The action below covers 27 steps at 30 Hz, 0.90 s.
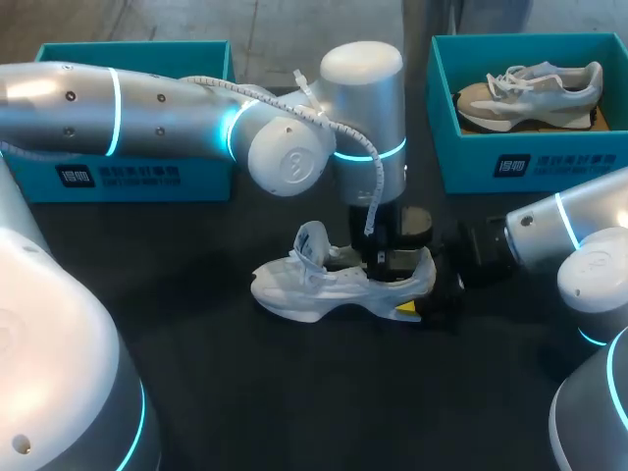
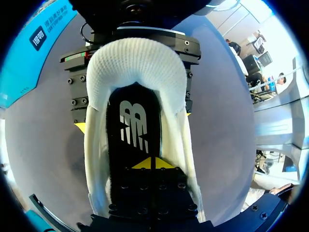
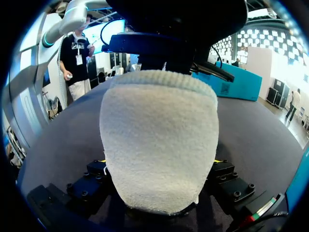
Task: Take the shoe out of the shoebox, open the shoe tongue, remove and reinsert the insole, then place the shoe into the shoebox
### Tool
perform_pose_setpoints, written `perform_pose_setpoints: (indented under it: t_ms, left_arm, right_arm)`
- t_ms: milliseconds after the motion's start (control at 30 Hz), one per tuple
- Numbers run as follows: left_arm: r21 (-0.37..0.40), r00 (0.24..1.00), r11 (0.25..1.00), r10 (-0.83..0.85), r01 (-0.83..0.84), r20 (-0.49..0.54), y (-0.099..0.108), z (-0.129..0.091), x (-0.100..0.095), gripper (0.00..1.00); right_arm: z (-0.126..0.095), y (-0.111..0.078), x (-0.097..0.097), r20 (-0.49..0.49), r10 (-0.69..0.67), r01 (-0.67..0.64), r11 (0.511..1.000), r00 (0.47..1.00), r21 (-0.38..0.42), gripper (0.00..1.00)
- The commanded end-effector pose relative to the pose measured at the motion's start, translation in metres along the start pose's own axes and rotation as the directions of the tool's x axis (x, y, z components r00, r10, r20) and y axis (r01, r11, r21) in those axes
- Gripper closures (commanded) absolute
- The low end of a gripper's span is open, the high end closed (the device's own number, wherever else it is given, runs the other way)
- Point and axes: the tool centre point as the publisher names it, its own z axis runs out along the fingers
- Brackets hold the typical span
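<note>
Shoe [image 1: 324, 287] sits near the tabletop's middle, its heel clenched from both sides by the right gripper [image 3: 159, 162]. The left gripper [image 2: 150, 163] reaches inside it, tips closed together on the black insole [image 2: 133, 121]. A teal shoebox [image 1: 128, 179] stands at the far left corner.

Your head camera sits above and behind the robot. It looks down on the dark worktop [image 1: 294, 392] from well back, wide enough to take in its far edge. Your left wrist camera points straight down into the white shoe [image 1: 314, 289] from very close, so the shoe's opening fills the view. Your right wrist camera lies low over the worktop, facing the shoe's heel end-on, right up against it. All three views share that shoe, and both wrist views share its heel collar.
</note>
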Motion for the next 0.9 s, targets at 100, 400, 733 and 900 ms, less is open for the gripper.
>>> perform_pose_setpoints:
  t_ms: [100, 400, 733, 900]
  left_arm:
    - [0.003, 1.0, 1.0, 0.002, -0.002, 0.006, 0.001, 0.008, 0.002, 0.55]
    - [0.002, 1.0, 1.0, 0.004, -0.004, 0.006, 0.002, 0.008, 0.004, 0.55]
    - [-0.025, 0.998, 1.0, 0.003, -0.002, 0.062, 0.0, 0.021, 0.001, 0.6]
    - [-0.061, 0.989, 0.998, 0.028, -0.02, 0.146, -0.001, 0.032, 0.0, 0.68]
  right_arm:
    - [0.005, -0.001, 0.0, 0.001, 0.001, -0.001, 1.0, 1.0, 0.004, 1.0]
    - [0.005, -0.001, 0.0, 0.001, 0.001, -0.001, 1.0, 1.0, 0.004, 1.0]
    - [0.005, -0.001, 0.0, 0.001, 0.001, -0.001, 1.0, 1.0, 0.004, 1.0]
    - [0.005, -0.001, 0.0, 0.001, 0.001, -0.001, 1.0, 1.0, 0.004, 1.0]
